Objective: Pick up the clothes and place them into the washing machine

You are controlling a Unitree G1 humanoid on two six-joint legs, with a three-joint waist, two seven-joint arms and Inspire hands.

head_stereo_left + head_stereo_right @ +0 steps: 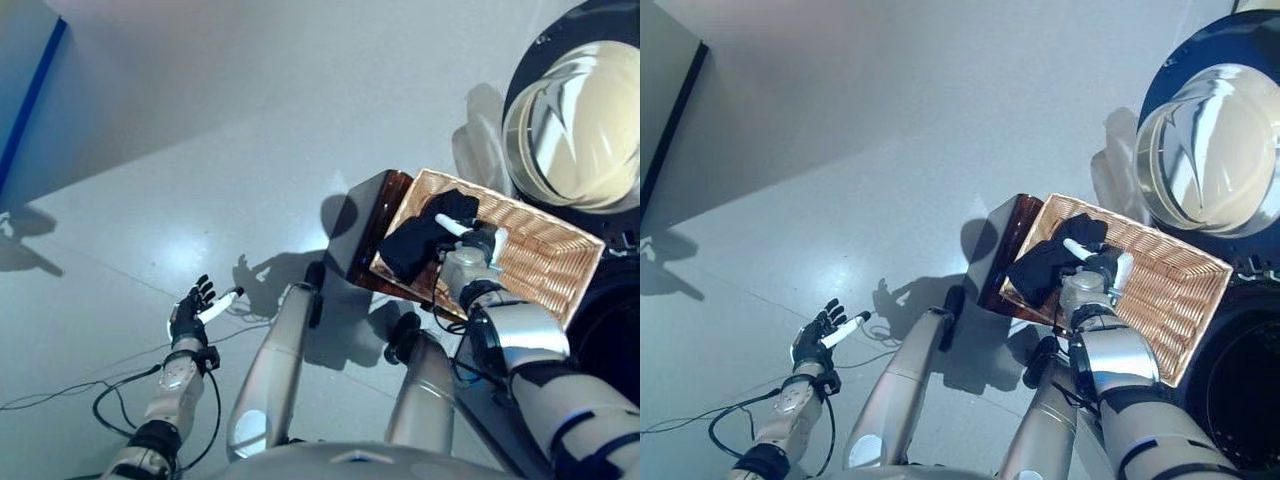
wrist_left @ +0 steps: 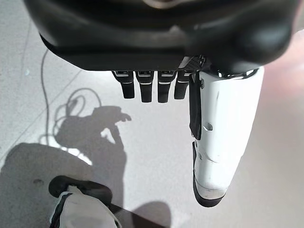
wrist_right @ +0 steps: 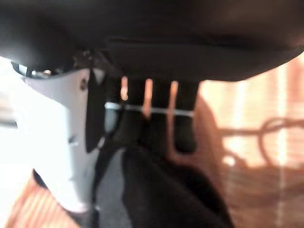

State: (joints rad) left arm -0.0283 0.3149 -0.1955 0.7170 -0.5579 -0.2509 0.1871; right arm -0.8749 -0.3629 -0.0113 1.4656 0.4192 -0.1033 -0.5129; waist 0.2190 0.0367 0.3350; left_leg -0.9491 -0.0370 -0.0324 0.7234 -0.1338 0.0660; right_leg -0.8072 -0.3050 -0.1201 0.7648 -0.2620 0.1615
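A black garment [image 1: 415, 245] lies bunched in the left end of the shallow wicker basket [image 1: 545, 255], which rests on the low dark brown box [image 1: 368, 225]. My right hand [image 1: 478, 243] is over the basket, fingers [image 3: 183, 123] reaching down onto the garment [image 3: 161, 190], white-covered thumb [image 3: 57, 142] stretched out beside it. The fingers are closed on the cloth. My left hand [image 1: 190, 315] hangs open and empty over the floor at the lower left; its fingers [image 2: 147, 88] are relaxed.
The washing machine stands at the right, its round glass door [image 1: 575, 125] swung open above the basket and the dark drum opening [image 1: 1240, 395] below it. A blue strip [image 1: 30, 100] runs along the wall at the far left.
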